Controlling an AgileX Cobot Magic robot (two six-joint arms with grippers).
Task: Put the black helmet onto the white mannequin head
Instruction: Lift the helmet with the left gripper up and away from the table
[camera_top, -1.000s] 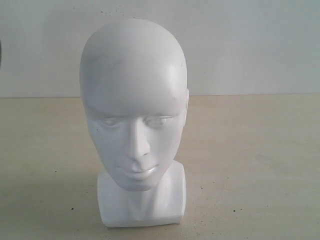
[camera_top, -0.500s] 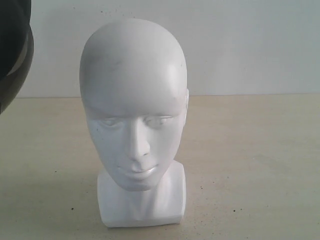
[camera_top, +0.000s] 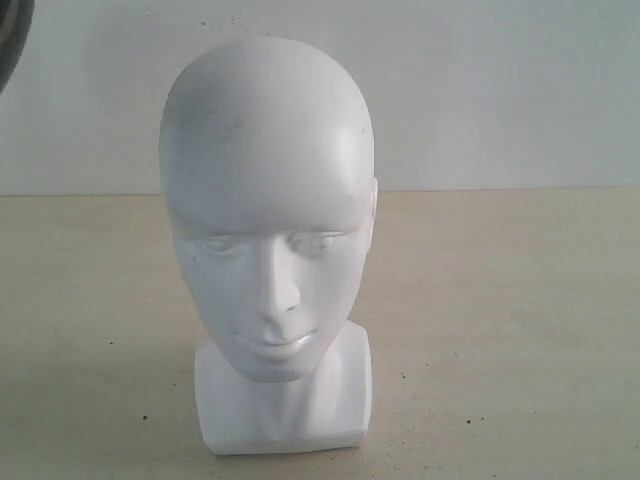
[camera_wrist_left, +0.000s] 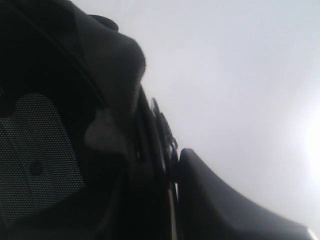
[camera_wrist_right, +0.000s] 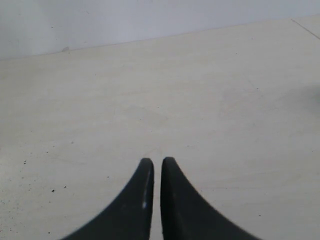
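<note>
the black helmet (camera_top: 10, 40) hangs up at the far left (only a dark sliver shows), its rim clamped in the left gripper (camera_wrist_left: 170, 150); the white mannequin head (camera_top: 265, 200) stands upright, lower and to the right of it, crown bare; the right gripper (camera_wrist_right: 157, 162) hovers closed and empty over the table (camera_top: 500, 330)

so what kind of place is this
Probably a plain robot lab test bench: a white mannequin head on a pale speckled tabletop, a bare white wall behind, and a robot gripper above the tabletop.
</note>
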